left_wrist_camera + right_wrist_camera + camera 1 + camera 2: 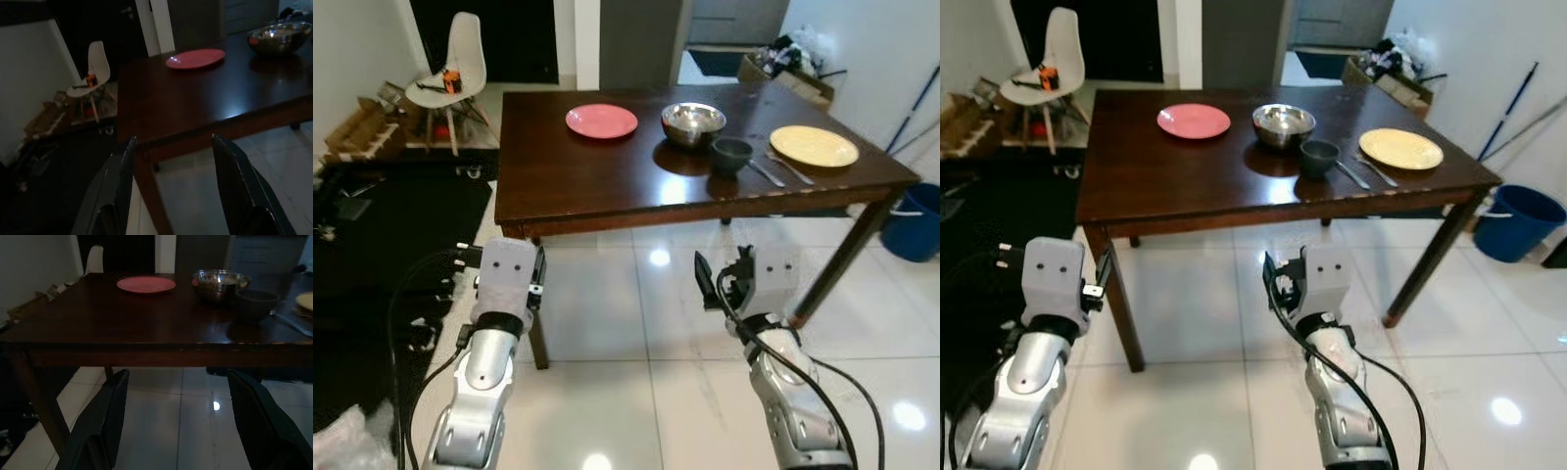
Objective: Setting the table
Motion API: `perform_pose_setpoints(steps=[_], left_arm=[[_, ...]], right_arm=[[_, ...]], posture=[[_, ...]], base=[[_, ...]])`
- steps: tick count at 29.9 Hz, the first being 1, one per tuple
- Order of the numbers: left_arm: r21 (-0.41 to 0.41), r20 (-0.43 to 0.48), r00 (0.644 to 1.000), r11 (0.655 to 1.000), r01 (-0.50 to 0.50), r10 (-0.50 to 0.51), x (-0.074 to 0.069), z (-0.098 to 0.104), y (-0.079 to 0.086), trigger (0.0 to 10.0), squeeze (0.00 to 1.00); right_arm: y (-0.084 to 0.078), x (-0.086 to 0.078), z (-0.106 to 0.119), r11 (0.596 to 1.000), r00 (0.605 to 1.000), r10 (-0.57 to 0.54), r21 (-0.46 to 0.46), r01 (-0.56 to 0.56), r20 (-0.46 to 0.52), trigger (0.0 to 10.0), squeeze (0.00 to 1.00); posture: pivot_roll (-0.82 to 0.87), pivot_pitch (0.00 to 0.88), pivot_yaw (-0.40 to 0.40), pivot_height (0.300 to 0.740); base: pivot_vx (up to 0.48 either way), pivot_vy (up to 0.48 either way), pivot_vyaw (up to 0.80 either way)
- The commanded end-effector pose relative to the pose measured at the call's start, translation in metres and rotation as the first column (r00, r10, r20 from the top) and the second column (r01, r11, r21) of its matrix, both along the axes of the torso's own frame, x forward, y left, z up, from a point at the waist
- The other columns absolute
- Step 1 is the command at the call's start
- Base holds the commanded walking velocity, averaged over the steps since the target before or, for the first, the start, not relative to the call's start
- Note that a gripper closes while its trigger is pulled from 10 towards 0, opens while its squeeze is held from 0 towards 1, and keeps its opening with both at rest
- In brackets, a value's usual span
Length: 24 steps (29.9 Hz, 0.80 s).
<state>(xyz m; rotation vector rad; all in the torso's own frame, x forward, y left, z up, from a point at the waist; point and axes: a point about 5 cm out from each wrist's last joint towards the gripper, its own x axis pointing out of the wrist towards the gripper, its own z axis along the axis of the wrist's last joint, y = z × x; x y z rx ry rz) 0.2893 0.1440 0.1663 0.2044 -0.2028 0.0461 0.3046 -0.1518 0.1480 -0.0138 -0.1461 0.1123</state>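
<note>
Both grippers hang over the tiled floor (pixel 636 323), short of the table's near edge. Left gripper (pixel 173 196): fingers spread apart, holding nothing, aimed at the near left corner of the table (pixel 607 176). Right gripper (pixel 181 426): fingers likewise parted and empty, level with the near edge and aimed at the middle of the table.

On the table, taken from the near edge outward:
- Dark small bowl (pixel 731 154), right of centre, closest to the near edge.
- Two pieces of cutlery (pixel 778 169), just beside the small bowl on its right, lying at an angle.
- Steel mixing bowl (pixel 693 121), just behind the small bowl, about midway between the near and far edges.
- Yellow plate (pixel 814 146), toward the right end, next to the cutlery.
- Pink plate (pixel 601 121), toward the far edge, left of the steel bowl.

Handling, as judged from appearance:
- Plates look rigid, glazed and probably breakable. They lie flat, so the rim is the only purchase; pinch it from the side with one finger under the lip. Expect slip on the glaze.
- Steel bowl looks light, stiff and smooth. Take it across the rim wall.
- Small bowl: pinch its wall over the rim.
- Cutlery is thin and flat on polished wood, the hardest item to lift; take each piece across its handle

Beyond the table's left end stands a white chair (pixel 458 59); beside its right end, a blue bucket (pixel 913 221)
</note>
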Motion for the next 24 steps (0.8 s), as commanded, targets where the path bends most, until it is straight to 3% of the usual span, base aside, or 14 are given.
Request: perform_pose_setpoints(steps=[1,14,24], left_arm=[[0.004,-0.01,1.0,1.0,0.019,-0.019,0.0001,-0.0027,-0.0032,10.0,0.0],[0.007,-0.011,0.999,0.999,0.035,-0.035,0.0003,-0.0026,-0.0057,10.0,0.0],[-0.003,-0.02,0.999,0.999,0.034,-0.034,0.001,-0.0034,-0.0053,10.0,0.0]], right_arm=[[-0.0033,-0.0003,-0.0011,1.0,1.0,-0.015,-0.002,0.015,-0.01,10.0,0.0],[-0.0037,-0.0011,-0.0024,1.0,1.0,-0.02,-0.006,0.02,-0.016,10.0,0.0],[-0.0032,-0.0017,-0.0031,1.0,1.0,-0.021,-0.006,0.021,-0.019,10.0,0.0]], posture=[[-0.02,0.0,0.061,0.74],[-0.03,0.0,0.063,0.74],[-0.03,0.0,0.064,0.74]], base=[[0.48,0.0,0.0],[0.452,0.0,0.0],[0.421,-0.164,0.0]])
